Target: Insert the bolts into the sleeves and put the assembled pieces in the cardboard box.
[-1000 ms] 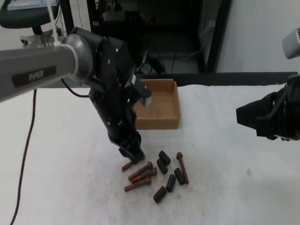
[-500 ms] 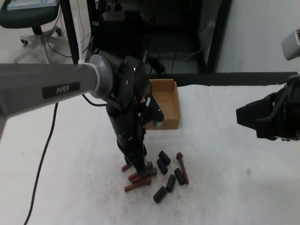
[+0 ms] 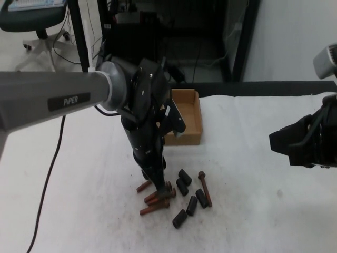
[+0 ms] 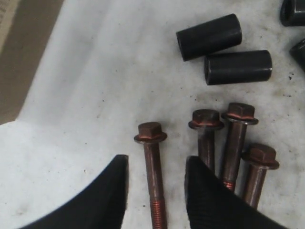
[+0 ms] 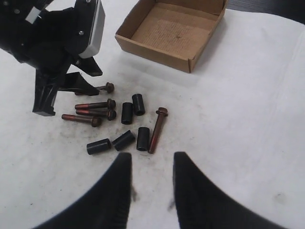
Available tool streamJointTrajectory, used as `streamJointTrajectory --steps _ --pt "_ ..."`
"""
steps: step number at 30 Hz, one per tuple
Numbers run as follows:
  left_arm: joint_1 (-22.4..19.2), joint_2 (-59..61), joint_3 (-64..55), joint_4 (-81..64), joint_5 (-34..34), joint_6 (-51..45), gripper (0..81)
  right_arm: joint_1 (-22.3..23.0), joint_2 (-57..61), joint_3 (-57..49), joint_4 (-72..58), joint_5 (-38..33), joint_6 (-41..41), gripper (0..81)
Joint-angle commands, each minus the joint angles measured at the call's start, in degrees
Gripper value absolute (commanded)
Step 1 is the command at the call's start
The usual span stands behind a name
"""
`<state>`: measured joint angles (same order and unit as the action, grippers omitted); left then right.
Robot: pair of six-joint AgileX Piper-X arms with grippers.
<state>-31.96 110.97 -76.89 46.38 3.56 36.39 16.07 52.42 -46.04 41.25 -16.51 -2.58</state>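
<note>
Currently the left gripper (image 4: 157, 164) is down at the white bench (image 4: 95, 71), fingers spread. One copper bolt (image 4: 151, 143) lies between them, a gap visible on each side of its shank. Three more bolts (image 4: 238, 129) lie side by side just outside one finger, one partly under it, and two black sleeves (image 4: 208, 36) sit just beyond the bolt heads. The right gripper (image 5: 151, 160) is also spread open, hovering well apart from the pile. Ahead of its fingertips lie five sleeves (image 5: 127, 113) with a longer bolt (image 5: 157, 129) beside them, and farther ahead stands the open-topped cardboard box (image 5: 152, 52).
</note>
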Motion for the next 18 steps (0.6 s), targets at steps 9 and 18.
streamJointTrajectory --steps 9,18 --pt "0.0 3.1 -0.3 0.4 -0.5 -0.8 36.5 -0.1 0.0 -0.5 0.1 0.1 -0.5 28.8" --pt "0.0 3.4 -0.3 -3.4 -0.5 -0.8 36.5 -0.1 0.0 -0.5 0.1 0.1 -0.5 28.8"
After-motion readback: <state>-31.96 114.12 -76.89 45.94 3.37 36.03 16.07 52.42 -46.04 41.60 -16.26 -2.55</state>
